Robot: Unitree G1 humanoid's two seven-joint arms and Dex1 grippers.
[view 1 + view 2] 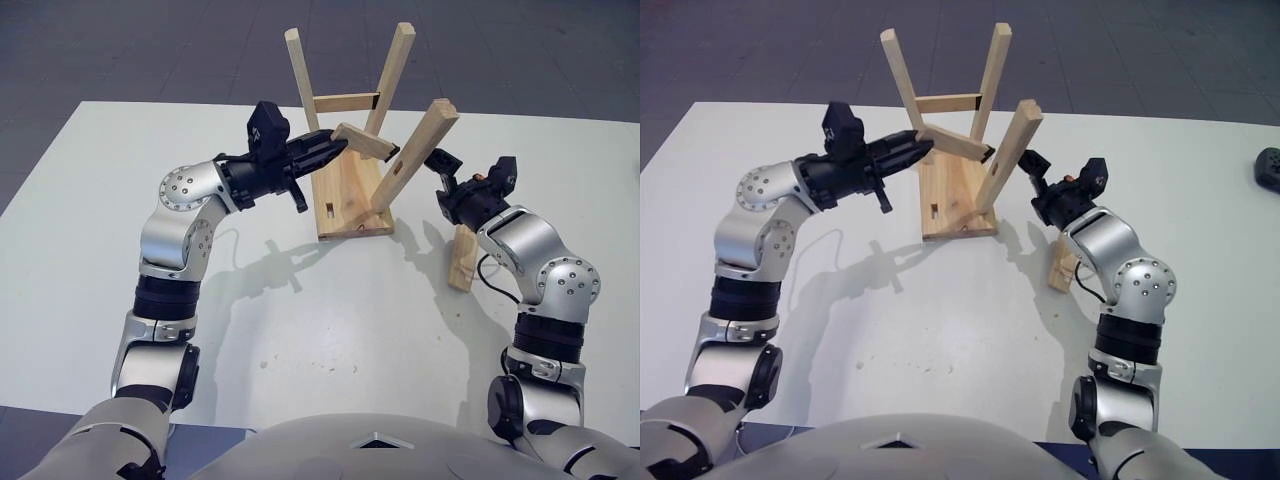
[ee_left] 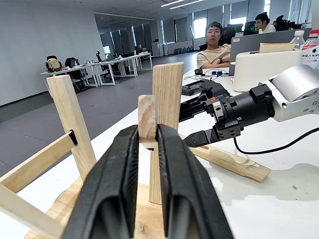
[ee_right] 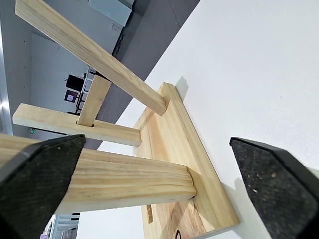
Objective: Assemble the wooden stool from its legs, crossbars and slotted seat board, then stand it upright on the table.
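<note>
My right arm half hides the loose leg [image 1: 461, 262]. My left tool [image 1: 322, 150] clamps the crossbar [image 1: 365, 143], which is roughly level and points at the tilted leg [image 1: 415, 155]. My right tool [image 1: 442, 182] stands apart.

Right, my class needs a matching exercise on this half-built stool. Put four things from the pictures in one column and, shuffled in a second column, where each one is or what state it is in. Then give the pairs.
Column one
1 short bar
2 seat board
3 loose leg
4 right hand

Column two
A lying on its own on the table
B flat on the table, as the base
C open, next to the leaning leg
D gripped in the left hand

Pairs: 1-D, 2-B, 3-A, 4-C
</note>
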